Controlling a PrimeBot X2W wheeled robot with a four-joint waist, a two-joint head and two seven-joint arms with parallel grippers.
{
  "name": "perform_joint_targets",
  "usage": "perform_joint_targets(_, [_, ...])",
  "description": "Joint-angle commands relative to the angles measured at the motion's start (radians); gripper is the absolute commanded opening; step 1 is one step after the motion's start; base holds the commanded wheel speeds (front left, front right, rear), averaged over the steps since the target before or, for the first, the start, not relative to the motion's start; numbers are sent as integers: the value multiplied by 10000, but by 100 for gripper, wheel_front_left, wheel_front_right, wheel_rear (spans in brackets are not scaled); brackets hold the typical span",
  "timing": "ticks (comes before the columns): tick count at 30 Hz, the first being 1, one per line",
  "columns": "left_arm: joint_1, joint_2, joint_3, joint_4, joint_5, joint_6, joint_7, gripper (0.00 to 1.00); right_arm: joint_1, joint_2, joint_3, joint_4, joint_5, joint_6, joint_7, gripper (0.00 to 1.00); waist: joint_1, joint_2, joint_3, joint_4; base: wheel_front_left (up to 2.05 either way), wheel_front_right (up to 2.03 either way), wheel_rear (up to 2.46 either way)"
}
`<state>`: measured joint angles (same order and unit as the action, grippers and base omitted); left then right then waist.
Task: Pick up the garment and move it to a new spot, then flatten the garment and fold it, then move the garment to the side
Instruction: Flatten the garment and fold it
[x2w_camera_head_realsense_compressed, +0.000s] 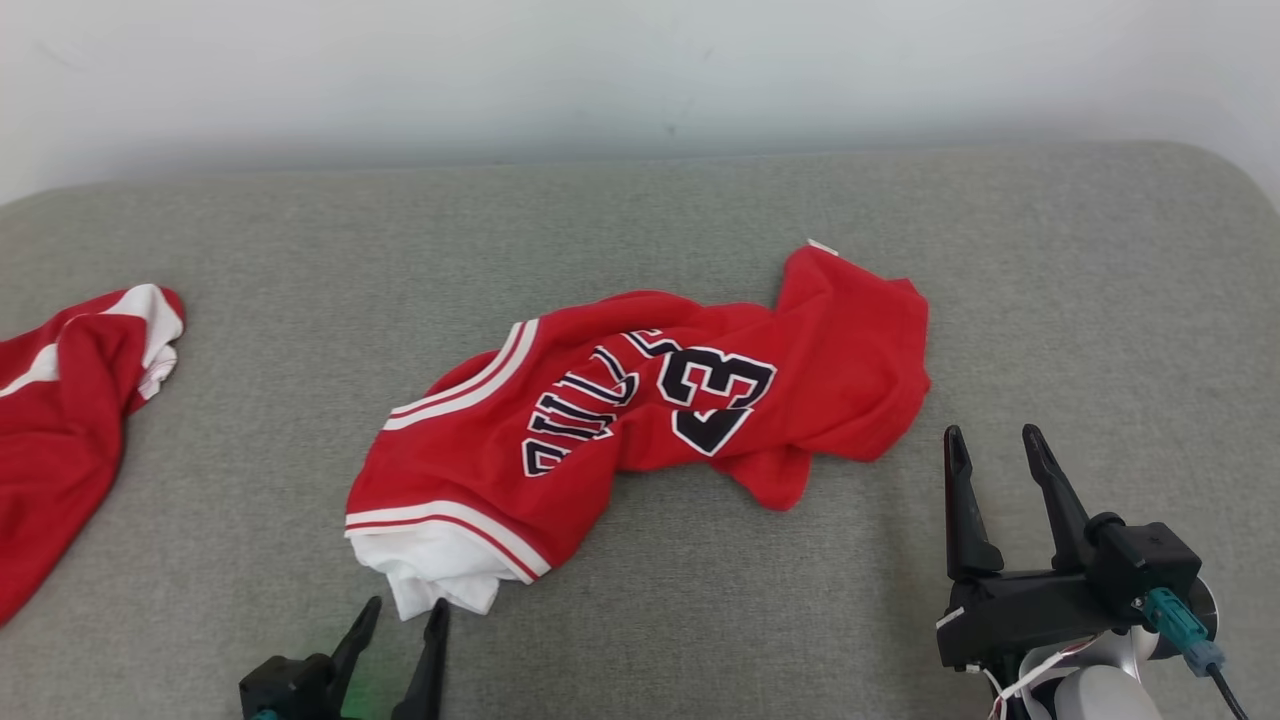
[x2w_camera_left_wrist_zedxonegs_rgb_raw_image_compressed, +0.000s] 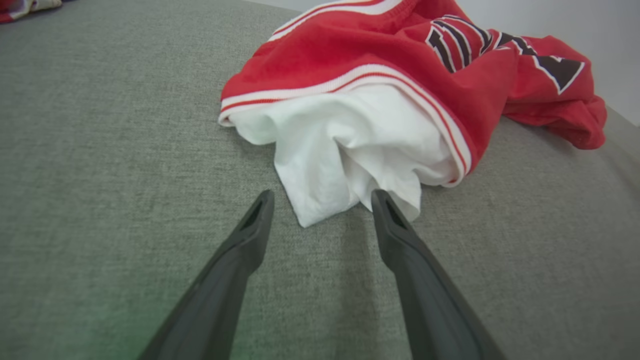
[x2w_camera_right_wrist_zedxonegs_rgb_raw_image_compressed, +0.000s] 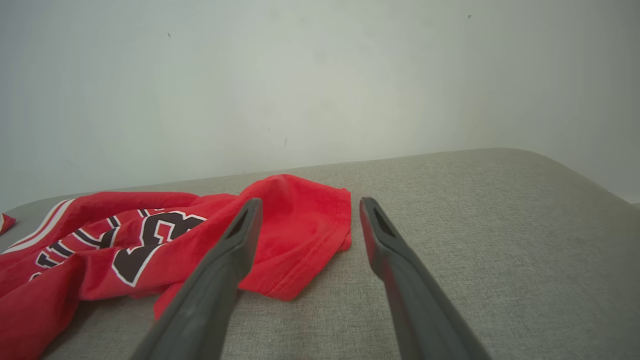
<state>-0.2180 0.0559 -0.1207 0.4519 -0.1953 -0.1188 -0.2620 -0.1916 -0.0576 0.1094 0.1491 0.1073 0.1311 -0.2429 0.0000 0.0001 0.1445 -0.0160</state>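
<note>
The garment (x2w_camera_head_realsense_compressed: 640, 410) is a red jersey with black and white lettering and a white sleeve part, lying crumpled in the middle of the grey cushion. My left gripper (x2w_camera_head_realsense_compressed: 403, 620) is open just below its white end. In the left wrist view that white cloth (x2w_camera_left_wrist_zedxonegs_rgb_raw_image_compressed: 345, 150) lies just beyond the open left gripper (x2w_camera_left_wrist_zedxonegs_rgb_raw_image_compressed: 322, 200), its near corner reaching between the fingertips. My right gripper (x2w_camera_head_realsense_compressed: 992, 440) stands open to the right of the jersey, nothing in it. In the right wrist view the jersey's red hem (x2w_camera_right_wrist_zedxonegs_rgb_raw_image_compressed: 300, 235) lies past the open right gripper (x2w_camera_right_wrist_zedxonegs_rgb_raw_image_compressed: 309, 205).
A second red and white garment (x2w_camera_head_realsense_compressed: 70, 420) lies at the left edge of the grey cushion (x2w_camera_head_realsense_compressed: 1080, 300). A pale wall (x2w_camera_head_realsense_compressed: 640, 70) rises behind the cushion. Bare grey fabric stretches to the right of the jersey.
</note>
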Motion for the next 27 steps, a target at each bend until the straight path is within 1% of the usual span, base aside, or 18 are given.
perform_joint_targets(1, [-163,90,172,156,83,-8,-45,100,-15,15,-9,-13,-55,-6,5,100,0,-1,113,-271,0,0,0])
perform_joint_targets(4, [-297,146,320,550,266,-43,-43,100,4,32,-33,-75,-105,-6,23,100,0,-1,159,-421,0,0,0])
perform_joint_targets(5, [-326,138,326,630,252,-60,-28,36,4,34,-40,-72,-102,-6,28,100,0,-1,162,-434,0,0,0])
perform_joint_targets(6, [-375,134,315,694,255,-75,-23,0,7,37,-55,-71,-104,-6,20,100,0,-1,167,-437,0,0,0])
perform_joint_targets(11, [-417,136,264,798,348,-83,-25,0,73,50,-121,-3,-114,-6,-14,100,0,-1,86,-296,0,0,0])
perform_joint_targets(15, [-9,74,308,417,315,-89,-32,0,210,56,-159,96,-30,-6,-34,100,0,-1,-104,-40,0,0,0])
perform_joint_targets(21, [720,12,17,-503,149,-100,-32,0,442,66,-363,240,82,-6,-74,100,0,-1,-410,768,0,0,0])
perform_joint_targets(22, [720,12,17,-503,149,-100,-32,0,442,66,-363,240,82,-6,-74,100,0,-1,-410,768,0,0,0])
perform_joint_targets(27, [1225,56,-169,-1061,248,-99,-32,0,494,71,-418,407,164,-6,-124,100,0,-1,-616,1433,0,0,0])
